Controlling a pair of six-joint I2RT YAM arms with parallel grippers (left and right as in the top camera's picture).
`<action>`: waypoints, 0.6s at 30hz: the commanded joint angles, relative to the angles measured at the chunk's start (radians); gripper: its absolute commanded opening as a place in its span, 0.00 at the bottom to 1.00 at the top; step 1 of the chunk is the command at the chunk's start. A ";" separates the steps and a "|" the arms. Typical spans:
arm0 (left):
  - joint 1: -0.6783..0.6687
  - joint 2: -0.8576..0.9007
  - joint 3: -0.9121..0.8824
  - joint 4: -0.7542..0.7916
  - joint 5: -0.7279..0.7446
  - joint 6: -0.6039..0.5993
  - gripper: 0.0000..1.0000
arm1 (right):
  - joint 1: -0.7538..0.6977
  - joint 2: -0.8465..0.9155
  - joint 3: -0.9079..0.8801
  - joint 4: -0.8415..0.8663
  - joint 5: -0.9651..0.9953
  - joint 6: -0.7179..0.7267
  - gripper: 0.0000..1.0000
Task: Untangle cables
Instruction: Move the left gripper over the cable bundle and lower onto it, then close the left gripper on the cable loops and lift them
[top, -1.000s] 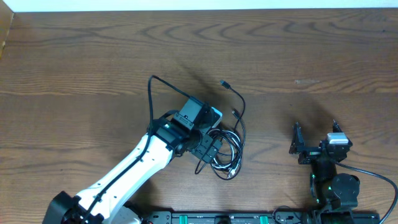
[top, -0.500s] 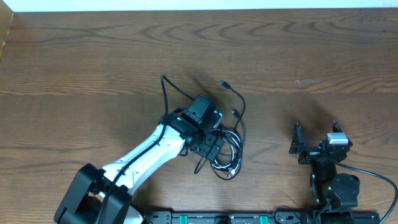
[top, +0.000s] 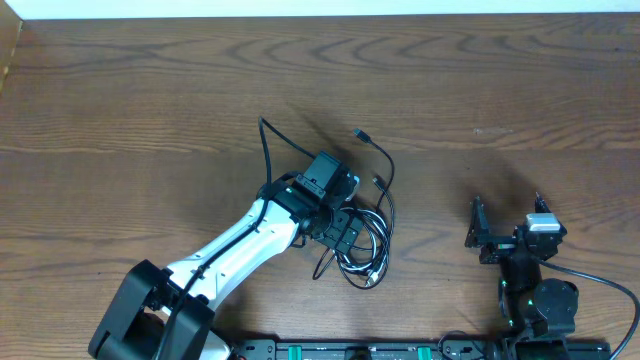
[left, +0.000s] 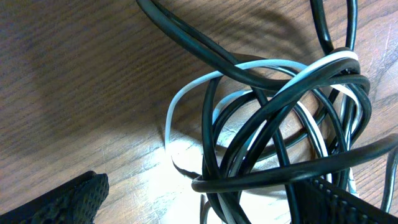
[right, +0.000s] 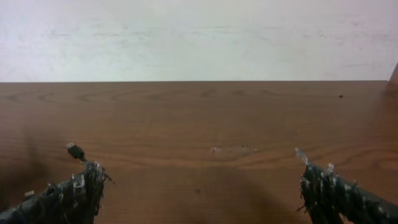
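A black cable (top: 385, 205) and a white cable (top: 362, 262) lie coiled together in one tangle on the wooden table, right of centre. In the left wrist view the black loops (left: 273, 106) cross over the white loop (left: 186, 93). A black plug end (top: 358, 134) lies at the far end of the tangle. My left gripper (top: 345, 237) is open and sits low over the tangle, its fingers (left: 205, 199) on either side of the bundle. My right gripper (top: 506, 222) is open and empty, well to the right of the tangle. The plug (right: 74, 150) also shows in the right wrist view.
The wooden table (top: 150, 120) stretches to the far edge and a white wall (right: 199, 37). A thick black arm cable (top: 262, 150) loops behind the left wrist. The arms' base rail (top: 350, 350) runs along the front edge.
The left gripper has shifted slightly right and lowered onto the tangle; its arm cable loop swung right. The right arm has not moved.
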 joint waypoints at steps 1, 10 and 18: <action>-0.002 0.002 0.028 -0.001 0.004 -0.010 0.98 | 0.002 -0.005 -0.001 -0.004 0.008 -0.015 0.99; -0.002 0.002 0.027 0.002 0.000 -0.009 0.85 | 0.002 -0.005 -0.001 -0.004 0.008 -0.015 0.99; -0.002 0.002 0.027 0.002 0.000 -0.010 0.51 | 0.002 -0.005 -0.001 -0.004 0.008 -0.015 0.99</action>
